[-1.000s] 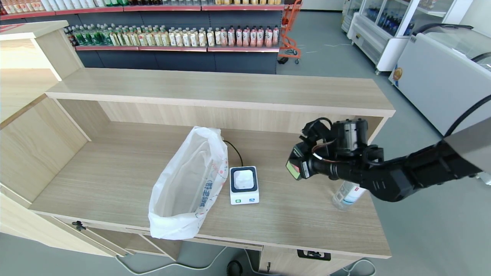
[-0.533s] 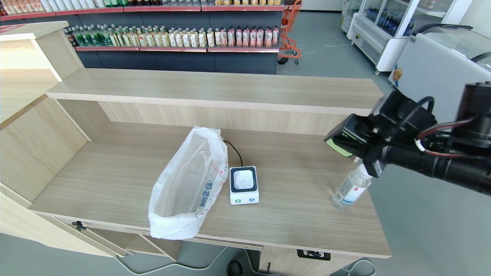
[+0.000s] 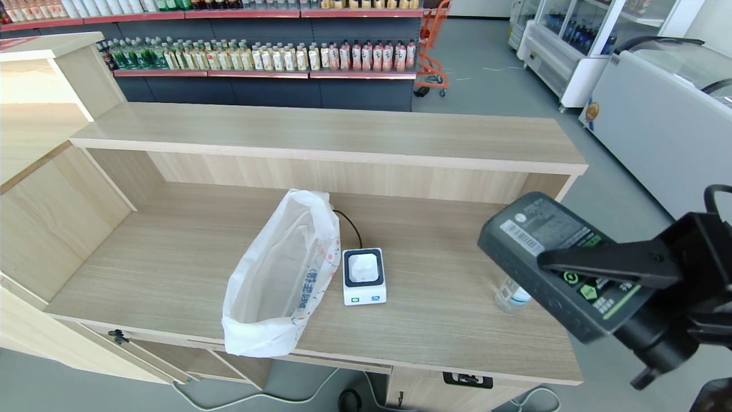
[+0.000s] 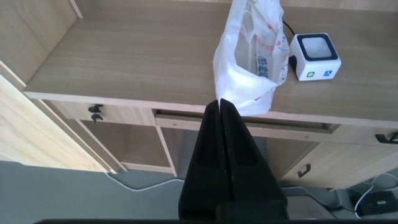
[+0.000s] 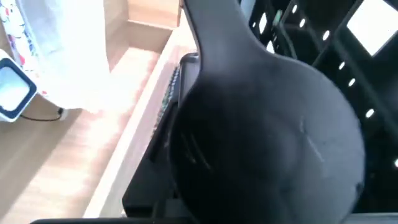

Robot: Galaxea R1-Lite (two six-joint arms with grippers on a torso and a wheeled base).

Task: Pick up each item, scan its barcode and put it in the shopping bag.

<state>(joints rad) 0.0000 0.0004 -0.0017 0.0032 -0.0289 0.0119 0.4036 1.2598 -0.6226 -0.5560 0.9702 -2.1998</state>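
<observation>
My right gripper [image 3: 557, 269] is shut on a dark box [image 3: 537, 240] with a white barcode label and green marks. It holds the box in the air off the counter's right end, close to the head camera, with one finger [image 3: 606, 264] lying across the box's top face. The white shopping bag [image 3: 280, 280] stands open on the counter's middle, and the white barcode scanner [image 3: 363, 276] sits just right of it. My left gripper [image 4: 222, 106] is shut with nothing in it, raised in front of the counter, before the bag [image 4: 252, 56] and the scanner [image 4: 317, 56].
A clear plastic bottle [image 3: 510, 296] stands near the counter's right front corner, partly behind the box. A raised wooden ledge [image 3: 320, 134] backs the counter [image 3: 171, 257] and a side wall closes its left. Drawers [image 4: 93, 112] sit under the front edge. Freezers stand at the right.
My right arm has swung from over the counter's right part back to the right and up toward the camera, carrying the dark box. Bag, scanner and bottle have stayed put.
</observation>
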